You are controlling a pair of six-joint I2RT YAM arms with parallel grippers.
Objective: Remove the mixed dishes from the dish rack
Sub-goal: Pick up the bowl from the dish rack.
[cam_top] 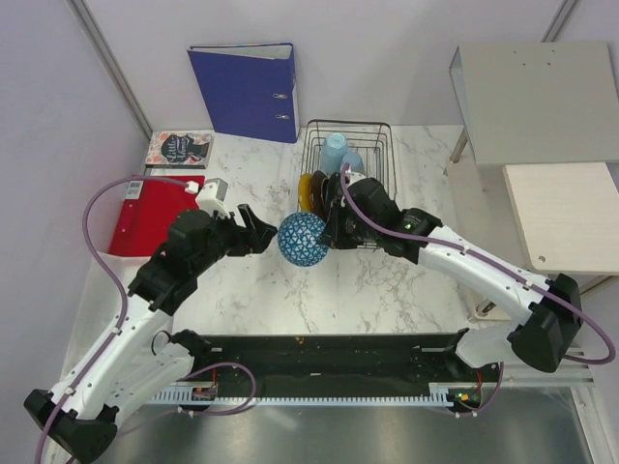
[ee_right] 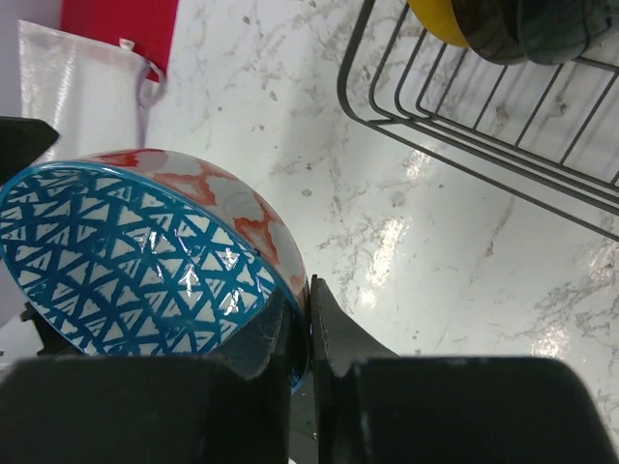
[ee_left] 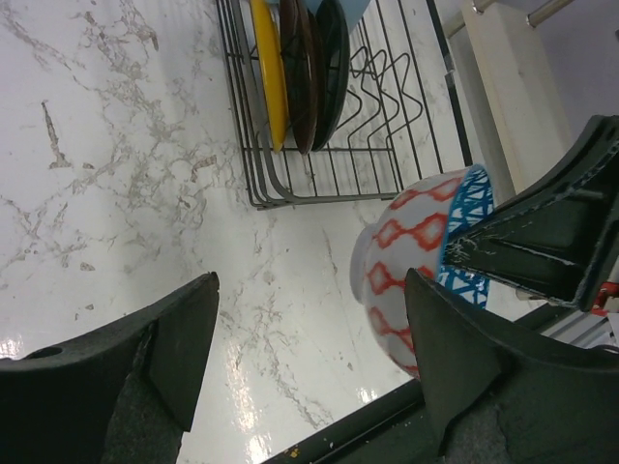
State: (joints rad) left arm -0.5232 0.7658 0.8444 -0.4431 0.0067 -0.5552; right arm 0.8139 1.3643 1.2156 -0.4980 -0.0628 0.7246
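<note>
My right gripper [cam_top: 327, 235] is shut on the rim of the small bowl [cam_top: 302, 240], which hangs tilted above the marble in front of the dish rack [cam_top: 385, 135]. The bowl [ee_right: 126, 261] is blue-patterned inside and white with red marks outside [ee_left: 401, 256]. My left gripper [cam_top: 259, 232] is open just left of the bowl, whose underside sits by one of its fingers [ee_left: 459, 358] without being clamped. A yellow plate [ee_left: 268, 68] and two darker plates [ee_left: 314, 58] stand upright in the rack [ee_left: 387, 179]. Two pale blue cups [cam_top: 335, 152] sit further back.
A blue ring binder [cam_top: 247, 87] stands against the back wall. A red bag [cam_top: 145, 215] and a book [cam_top: 179, 147] lie at the left. White shelving [cam_top: 542, 106] stands to the right. A black rail [cam_top: 319, 353] runs along the near edge.
</note>
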